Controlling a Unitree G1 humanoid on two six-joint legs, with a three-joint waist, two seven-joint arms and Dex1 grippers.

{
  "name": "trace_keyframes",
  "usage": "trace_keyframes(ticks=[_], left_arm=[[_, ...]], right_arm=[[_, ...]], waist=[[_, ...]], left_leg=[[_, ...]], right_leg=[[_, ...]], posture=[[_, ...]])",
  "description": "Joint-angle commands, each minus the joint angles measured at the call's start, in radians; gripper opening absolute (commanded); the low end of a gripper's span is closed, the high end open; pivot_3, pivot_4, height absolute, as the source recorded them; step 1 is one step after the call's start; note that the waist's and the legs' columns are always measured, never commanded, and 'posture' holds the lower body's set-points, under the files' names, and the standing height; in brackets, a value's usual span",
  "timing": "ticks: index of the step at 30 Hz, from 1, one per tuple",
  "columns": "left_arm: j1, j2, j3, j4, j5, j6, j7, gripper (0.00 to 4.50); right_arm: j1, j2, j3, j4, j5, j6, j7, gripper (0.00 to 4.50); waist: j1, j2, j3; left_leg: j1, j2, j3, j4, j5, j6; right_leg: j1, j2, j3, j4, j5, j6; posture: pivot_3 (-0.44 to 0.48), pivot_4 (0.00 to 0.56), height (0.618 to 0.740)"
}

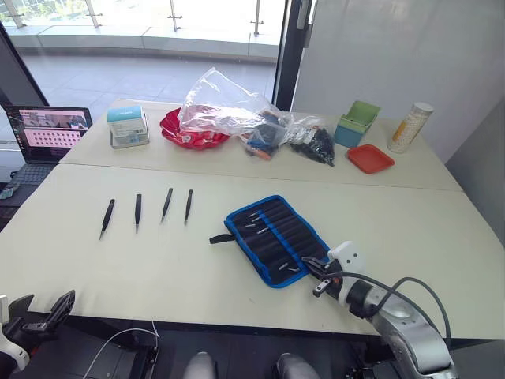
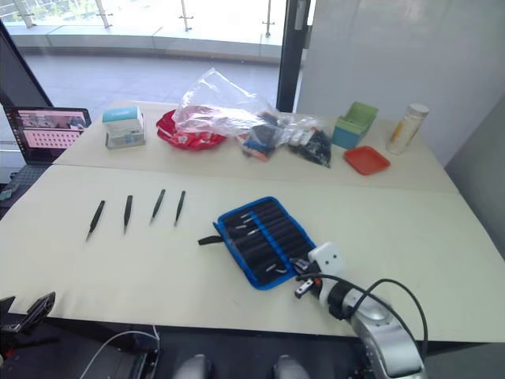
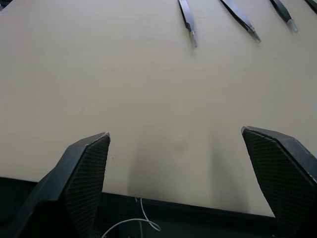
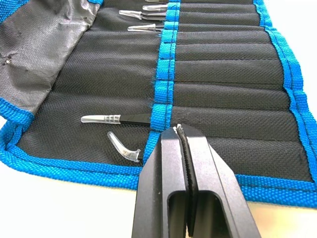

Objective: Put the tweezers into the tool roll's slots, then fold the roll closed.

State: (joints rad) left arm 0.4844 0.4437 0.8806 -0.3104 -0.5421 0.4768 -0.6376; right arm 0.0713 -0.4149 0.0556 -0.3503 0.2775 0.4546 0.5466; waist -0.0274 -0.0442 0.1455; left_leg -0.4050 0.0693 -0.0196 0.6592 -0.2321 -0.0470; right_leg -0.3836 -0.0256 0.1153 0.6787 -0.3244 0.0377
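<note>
Your right gripper is pressed together at the tool roll's edge — left gripper spread apart, four tweezers loose.

A laptop sits far left; red bowl, clear plastic bag, green box, red lid line the table's far side.

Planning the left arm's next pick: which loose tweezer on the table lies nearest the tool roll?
The rightmost of the four tweezers, the row's end closest to the tool roll.
</note>
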Motion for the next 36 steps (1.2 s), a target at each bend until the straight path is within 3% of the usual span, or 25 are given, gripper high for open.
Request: trace_keyframes(ticks=[1, 8, 12, 18, 23, 30, 36], left_arm=[[-0.041, 0.031, -0.027, -0.002, 0.003, -0.013, 0.038, 4.49], [-0.146, 0.079, -0.113, 0.052, 0.027, 0.011, 0.097, 4.49], [-0.341, 0.136, -0.225, 0.236, 0.088, 0.012, 0.140, 4.49], [-0.520, 0.171, -0.368, 0.459, 0.190, -0.056, 0.143, 4.49], [-0.628, 0.165, -0.421, 0.616, 0.228, -0.084, 0.152, 4.49], [-0.702, 0.151, -0.480, 0.714, 0.257, -0.147, 0.125, 2.41], [-0.763, 0.151, -0.491, 0.789, 0.270, -0.192, 0.111, 0.32]], right_arm=[[0.017, -0.006, 0.021, 0.001, 0.007, 0.028, 0.014, 0.00], [0.018, 0.000, 0.019, -0.001, 0.009, 0.027, 0.007, 0.00], [0.018, 0.012, 0.017, -0.009, 0.008, 0.028, -0.010, 0.00], [0.013, 0.028, 0.024, -0.020, 0.001, 0.029, -0.032, 0.00], [0.018, 0.036, 0.028, -0.032, -0.006, 0.027, -0.049, 0.00], [0.024, 0.041, 0.028, -0.048, -0.007, 0.028, -0.071, 0.00], [0.026, 0.046, 0.034, -0.049, -0.012, 0.024, -0.076, 0.00]], waist=[[0.000, 0.000, 0.000], [-0.013, 0.000, 0.000], [-0.009, 0.000, 0.000], [-0.013, -0.001, -0.001], [-0.008, 0.012, -0.005], [0.009, 0.018, -0.009], [0.020, 0.019, -0.009]], left_leg=[[0.000, 0.000, 0.000, 0.000, 0.000, 0.000], [0.000, 0.000, 0.000, 0.000, 0.000, 0.000], [0.000, 0.000, -0.001, 0.000, 0.000, 0.000], [0.000, -0.001, -0.002, 0.000, 0.000, -0.001], [0.001, -0.001, -0.002, 0.000, 0.001, 0.000], [0.001, -0.002, -0.002, 0.000, 0.001, 0.000], [0.001, -0.002, -0.002, 0.000, 0.001, -0.001]], right_leg=[[0.000, 0.000, 0.000, 0.000, 0.000, 0.000], [0.000, 0.000, 0.000, 0.001, 0.000, 0.000], [-0.001, 0.001, -0.001, 0.002, 0.000, 0.000], [-0.001, 0.001, -0.001, 0.003, 0.000, 0.000], [-0.001, 0.001, -0.001, 0.004, 0.000, 0.000], [0.000, 0.001, 0.000, 0.004, 0.000, 0.000], [0.000, 0.001, 0.000, 0.004, 0.000, 0.001]], posture=[[0.000, 0.150, 0.717], [0.000, 0.150, 0.717], [0.000, 0.150, 0.717], [0.000, 0.150, 0.717], [0.000, 0.150, 0.717], [0.000, 0.150, 0.717], [0.000, 0.150, 0.717]])
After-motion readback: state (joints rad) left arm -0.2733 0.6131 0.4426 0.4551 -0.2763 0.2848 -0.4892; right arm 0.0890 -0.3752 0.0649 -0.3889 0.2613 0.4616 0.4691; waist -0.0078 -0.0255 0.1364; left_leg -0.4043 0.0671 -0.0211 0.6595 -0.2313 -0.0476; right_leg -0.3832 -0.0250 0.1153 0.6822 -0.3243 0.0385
